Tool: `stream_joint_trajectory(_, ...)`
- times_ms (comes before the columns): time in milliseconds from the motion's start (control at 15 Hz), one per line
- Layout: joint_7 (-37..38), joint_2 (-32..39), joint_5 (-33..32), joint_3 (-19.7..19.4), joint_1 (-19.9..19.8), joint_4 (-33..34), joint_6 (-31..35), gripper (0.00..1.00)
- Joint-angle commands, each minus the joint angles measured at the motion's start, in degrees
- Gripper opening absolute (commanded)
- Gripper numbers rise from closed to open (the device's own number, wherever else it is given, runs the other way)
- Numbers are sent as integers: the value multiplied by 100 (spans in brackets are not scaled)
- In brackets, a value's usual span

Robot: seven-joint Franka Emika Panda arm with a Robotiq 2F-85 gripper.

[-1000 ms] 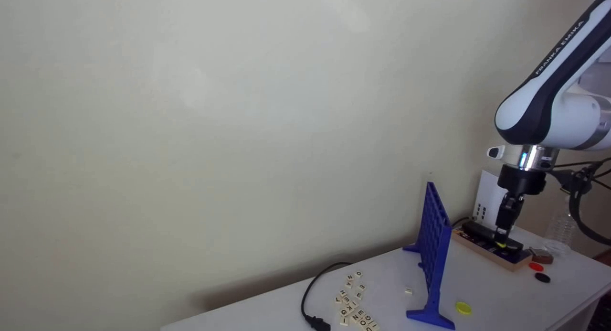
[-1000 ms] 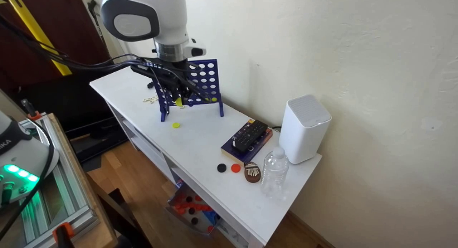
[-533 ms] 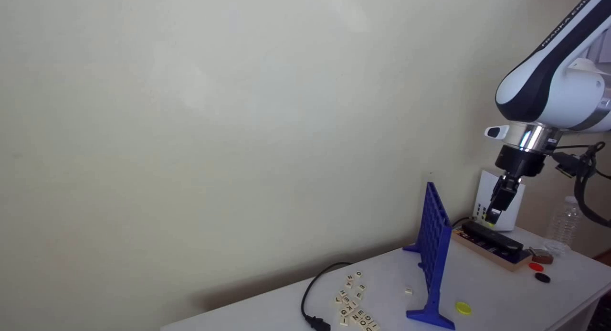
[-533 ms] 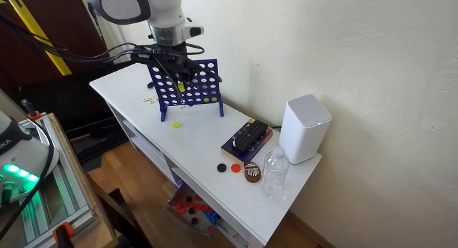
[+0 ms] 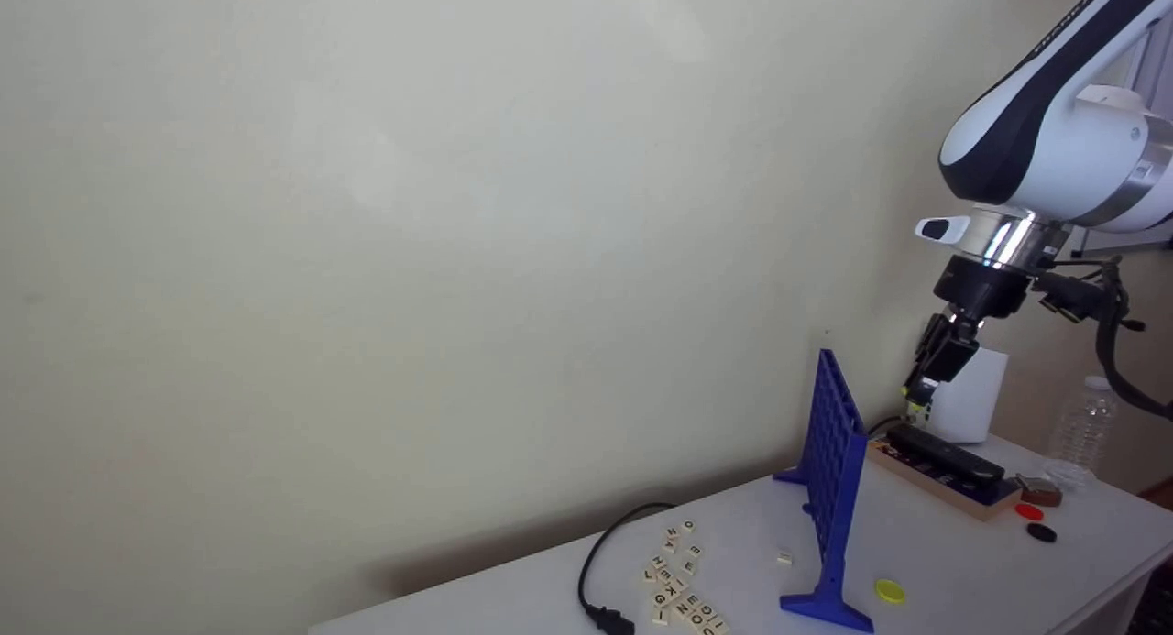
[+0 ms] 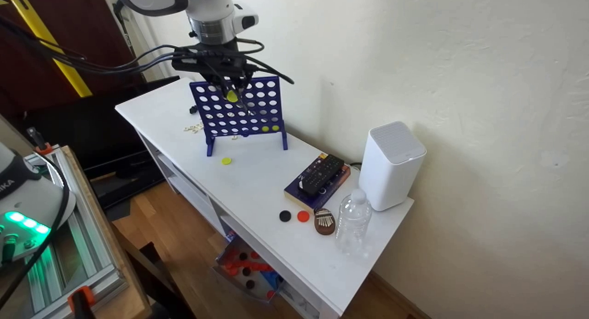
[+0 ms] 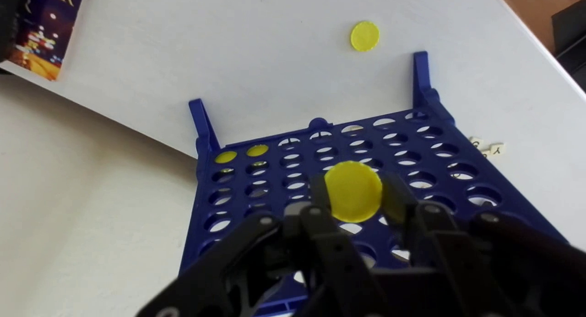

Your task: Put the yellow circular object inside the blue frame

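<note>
Beside the blue frame (image 5: 834, 461), apart from it | the end effector (image 7: 358, 193) is pinching a yellow disc (image 7: 352, 192) | done: the grasp, by the look of it; two other counters (image 7: 257, 150) are sitting in the frame's bottom row, a loose yellow counter (image 7: 365, 35) is lying on the tabletop (image 6: 257, 181) | left: insertion is awaiting, presumably, alignment over the top, then release

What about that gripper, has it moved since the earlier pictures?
Yes: in an exterior view, the gripper has risen and shifted toward the standing blue frame.
</note>
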Motion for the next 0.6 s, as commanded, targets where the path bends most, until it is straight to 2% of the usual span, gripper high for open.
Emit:
stream_joint_trajectory(0,-598,-150,435,-182,178,93,-265,9)
stream_joint_trajectory(533,-1403,-37,1007,-336,235,433,-632,9)
